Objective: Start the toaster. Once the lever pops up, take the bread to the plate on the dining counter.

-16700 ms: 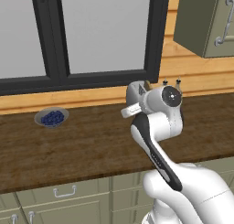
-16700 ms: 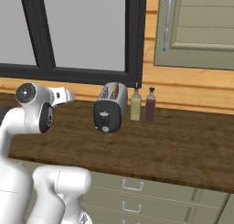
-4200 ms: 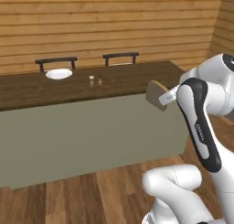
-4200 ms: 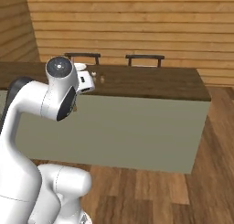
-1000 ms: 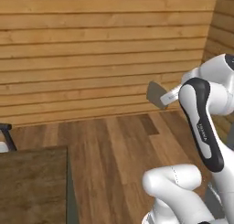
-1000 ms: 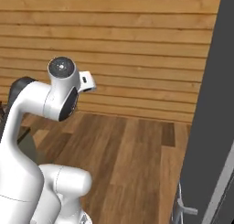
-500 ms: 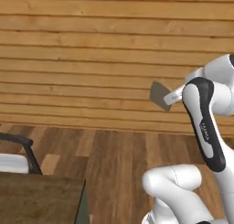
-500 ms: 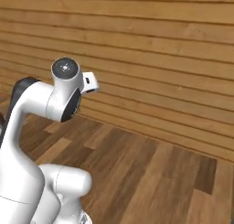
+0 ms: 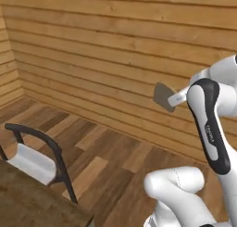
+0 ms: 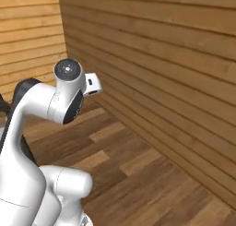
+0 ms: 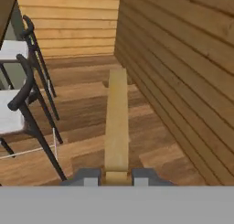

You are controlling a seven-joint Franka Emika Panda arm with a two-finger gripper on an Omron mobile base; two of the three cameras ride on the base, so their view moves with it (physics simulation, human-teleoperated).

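The hand is squeezing the bread by its edge, up in the air over the wooden floor. A bump could be making the bread slip and fall before reaching the tabletop.

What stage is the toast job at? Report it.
Done: the bread is out of the toaster, clamped edge-on between the fingers. In hand: carrying it past a wooden wall, bar chairs nearby. Left: reaching the dining counter and setting it on the plate.

Plank wall, wood floor, black stools.
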